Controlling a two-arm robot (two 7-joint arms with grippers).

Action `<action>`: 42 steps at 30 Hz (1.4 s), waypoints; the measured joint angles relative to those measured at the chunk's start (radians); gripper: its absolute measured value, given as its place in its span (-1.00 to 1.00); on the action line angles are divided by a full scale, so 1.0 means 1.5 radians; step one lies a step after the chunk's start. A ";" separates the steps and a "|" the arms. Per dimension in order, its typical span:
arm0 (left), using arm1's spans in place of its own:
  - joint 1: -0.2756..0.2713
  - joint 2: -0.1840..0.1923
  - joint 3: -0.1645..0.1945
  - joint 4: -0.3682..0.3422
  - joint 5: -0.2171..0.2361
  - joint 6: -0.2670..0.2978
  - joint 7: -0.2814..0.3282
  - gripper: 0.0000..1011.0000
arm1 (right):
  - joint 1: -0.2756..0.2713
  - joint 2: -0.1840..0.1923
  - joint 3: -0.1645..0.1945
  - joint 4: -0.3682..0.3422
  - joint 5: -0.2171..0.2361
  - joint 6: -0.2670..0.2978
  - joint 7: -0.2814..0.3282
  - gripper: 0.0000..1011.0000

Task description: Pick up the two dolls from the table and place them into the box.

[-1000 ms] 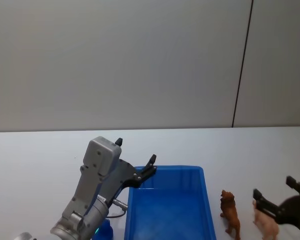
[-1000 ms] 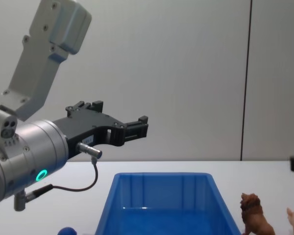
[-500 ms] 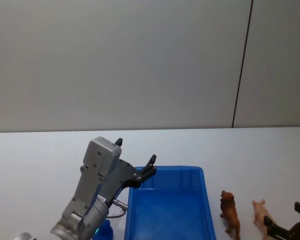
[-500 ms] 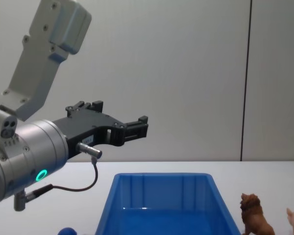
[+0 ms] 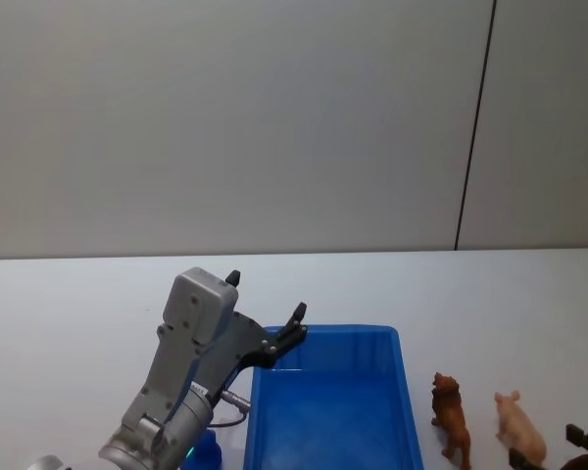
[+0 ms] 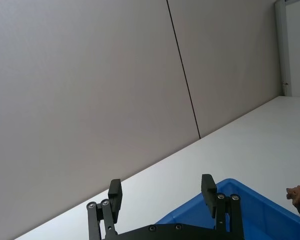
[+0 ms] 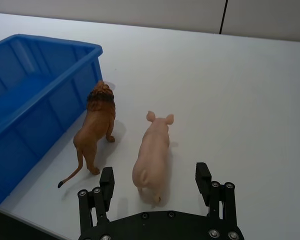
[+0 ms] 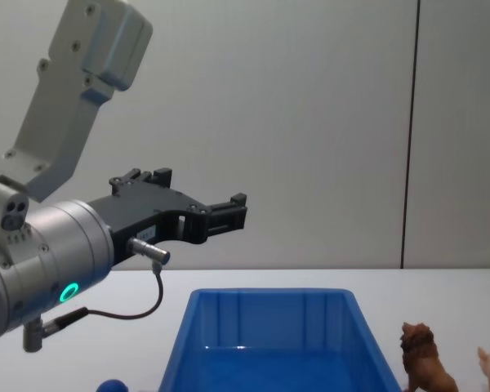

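My right gripper [image 7: 155,172] sits low just behind the pink pig [image 7: 152,150], claw spread wide; my left gripper [image 6: 161,181] hangs above a corner of the box [image 5: 404,392], also wide.

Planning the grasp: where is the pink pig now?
Head view: the pink pig stands right of the brown lion beside the box; the open right gripper is near its rear, the left gripper up by the box.

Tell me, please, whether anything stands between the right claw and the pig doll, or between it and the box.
Nothing stands between the open right claw and the pig doll. The lion doll stands between the pig and the box, beside its wall. The left claw hangs near the box's far corner.
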 joint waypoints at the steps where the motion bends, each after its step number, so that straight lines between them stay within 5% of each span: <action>1: 0.000 0.000 0.000 0.000 0.000 0.000 0.000 0.98 | 0.002 -0.002 -0.001 0.004 0.000 0.001 0.001 0.98; 13: 0.000 0.000 0.000 0.000 0.000 0.000 0.000 0.98 | 0.028 -0.023 -0.011 0.049 0.011 0.015 0.013 0.57; 25: 0.000 0.000 0.000 0.000 0.000 0.000 0.000 0.98 | 0.036 -0.034 -0.016 0.065 0.019 -0.012 0.018 -0.23; 42: 0.000 0.000 0.000 0.000 0.000 0.000 0.000 0.98 | 0.044 -0.034 -0.016 0.025 -0.013 -0.058 0.010 -0.27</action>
